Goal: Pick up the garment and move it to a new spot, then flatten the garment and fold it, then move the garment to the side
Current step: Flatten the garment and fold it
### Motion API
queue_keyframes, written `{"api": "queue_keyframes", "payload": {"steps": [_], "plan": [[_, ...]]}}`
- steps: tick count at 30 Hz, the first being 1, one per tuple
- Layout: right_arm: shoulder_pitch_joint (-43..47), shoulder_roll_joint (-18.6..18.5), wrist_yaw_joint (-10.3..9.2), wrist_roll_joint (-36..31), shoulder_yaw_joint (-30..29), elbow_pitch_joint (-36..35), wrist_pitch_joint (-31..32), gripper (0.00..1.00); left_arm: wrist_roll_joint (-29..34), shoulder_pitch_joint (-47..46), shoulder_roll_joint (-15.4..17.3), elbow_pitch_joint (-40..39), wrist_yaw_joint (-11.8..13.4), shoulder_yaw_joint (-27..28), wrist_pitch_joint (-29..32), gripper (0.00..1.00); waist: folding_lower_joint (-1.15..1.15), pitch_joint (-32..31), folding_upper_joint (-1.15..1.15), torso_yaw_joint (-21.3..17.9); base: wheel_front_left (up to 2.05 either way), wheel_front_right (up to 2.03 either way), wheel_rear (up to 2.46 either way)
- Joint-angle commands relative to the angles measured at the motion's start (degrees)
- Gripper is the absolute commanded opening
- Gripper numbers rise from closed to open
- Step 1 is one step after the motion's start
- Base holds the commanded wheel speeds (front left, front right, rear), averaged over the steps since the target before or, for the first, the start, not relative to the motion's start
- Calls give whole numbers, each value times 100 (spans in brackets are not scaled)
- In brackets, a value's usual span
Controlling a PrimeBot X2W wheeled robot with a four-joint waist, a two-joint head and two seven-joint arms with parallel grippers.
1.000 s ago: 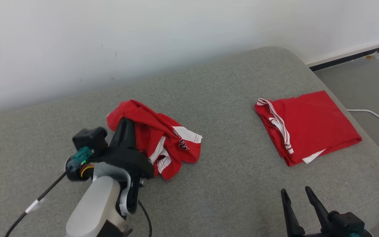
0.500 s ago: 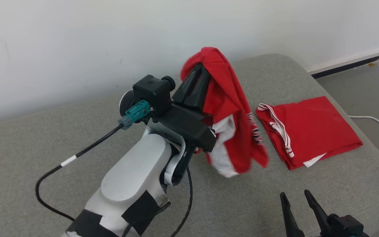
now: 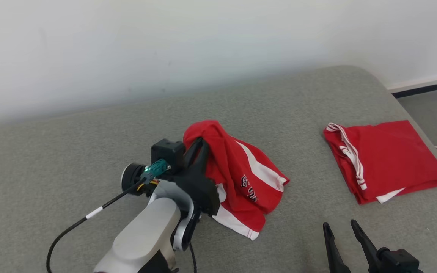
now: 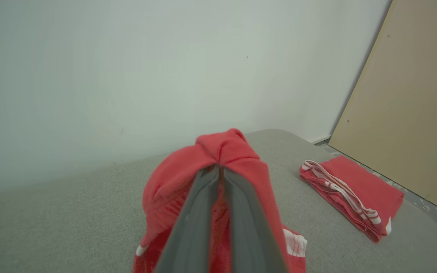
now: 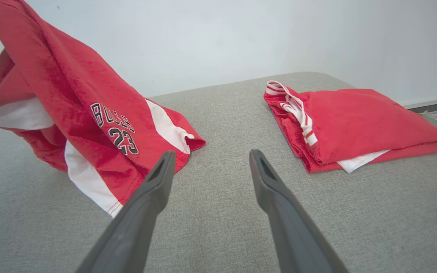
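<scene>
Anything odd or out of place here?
Nothing damaged or spilled. The loose red garment is a crumpled heap on the grey cushion, its top pinched in the shut left gripper. The folded red garment lies tidy, a white corner poking out underneath.

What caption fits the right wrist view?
Right fingers open over the cushion, aimed between draped Bulls shorts and a folded red garment.

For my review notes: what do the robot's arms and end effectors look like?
The left end effector and right end effector each have two long, dark, tapering fingers on black housings. The left forearm is a smooth pale grey shell. A black cable with a white band runs to a teal connector at its wrist.
</scene>
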Motion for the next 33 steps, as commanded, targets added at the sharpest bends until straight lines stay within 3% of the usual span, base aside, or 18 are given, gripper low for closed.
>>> {"api": "queue_keyframes", "payload": {"steps": [1, 7, 13, 19, 26, 27, 28, 33], "plan": [[17, 15, -13, 7, -11, 6, -37, 100, 7, 127, 33, 47, 33, 61, -15, 0, 0, -2, 0, 175, 0, 0, 0], [25, 31, -13, 11, -24, 29, -52, 100, 120, 727, 157, 92, -80, 67, -15, 0, 0, -31, 0, 353, 0, 0, 0], [84, 43, -13, -1, -79, 28, -48, 100, 368, 1347, 324, -9, -258, -493, 231, 0, 0, -64, 0, 482, 0, 0, 0], [109, 49, -13, -13, -101, 15, -41, 100, 410, 1692, 242, -334, -620, -946, 486, 0, 0, -80, 0, 579, 0, 0, 0], [43, 59, -13, -12, -90, 24, -31, 100, 337, 1878, 54, -460, -869, -1468, 788, 0, 0, -102, 0, 619, 0, 0, 0], [36, 59, -13, -12, -90, 28, -30, 100, 302, 1883, 39, -447, -891, -1501, 828, 36, 0, -104, 0, 618, 0, 0, 0], [31, 60, -13, -12, -84, 31, -28, 100, 232, 1905, 23, -426, -896, -1507, 874, 99, 0, -106, 0, 616, 0, 0, 0], [95, 62, -13, -6, -126, 22, -54, 100, -257, 1978, -9, -514, -871, -1254, 1026, 100, 0, -115, 0, 640, 0, 0, 0]]}}
